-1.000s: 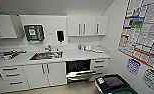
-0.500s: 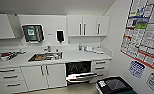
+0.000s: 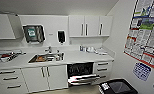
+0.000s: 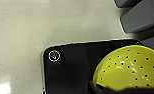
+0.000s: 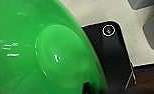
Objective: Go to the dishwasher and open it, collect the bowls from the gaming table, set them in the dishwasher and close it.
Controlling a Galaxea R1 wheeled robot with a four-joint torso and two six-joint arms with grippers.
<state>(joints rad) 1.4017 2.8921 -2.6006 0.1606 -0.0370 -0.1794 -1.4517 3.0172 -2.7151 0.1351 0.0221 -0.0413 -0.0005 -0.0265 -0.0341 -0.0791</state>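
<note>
Kitchenette fills the head view: a white counter (image 3: 75, 58) runs along the back wall, with white wall cabinets (image 3: 90, 25) above it and white base cabinets (image 3: 46, 77) below. On the right wall hang posters (image 3: 145, 32). Under the counter, right of the base cabinet doors, the dishwasher (image 3: 80, 69) stands open, its door (image 3: 83, 80) dropped forward and its dark inside showing. A black bin (image 3: 119, 87) sits on the floor near it, at the lower right. A sink (image 3: 44, 58) is set in the counter to the left, and a paper dispenser (image 3: 34, 33) and a dark soap dispenser (image 3: 61, 36) hang on the wall above it. In the right wrist view, a lime green bowl (image 5: 43, 50) shows very close and large over pale floor; in the left wrist view, a smaller yellow bowl (image 4: 129, 68) dotted with holes shows just as close. Whether either gripper is clamped on its bowl cannot be told, as the fingers are not clear.
</note>
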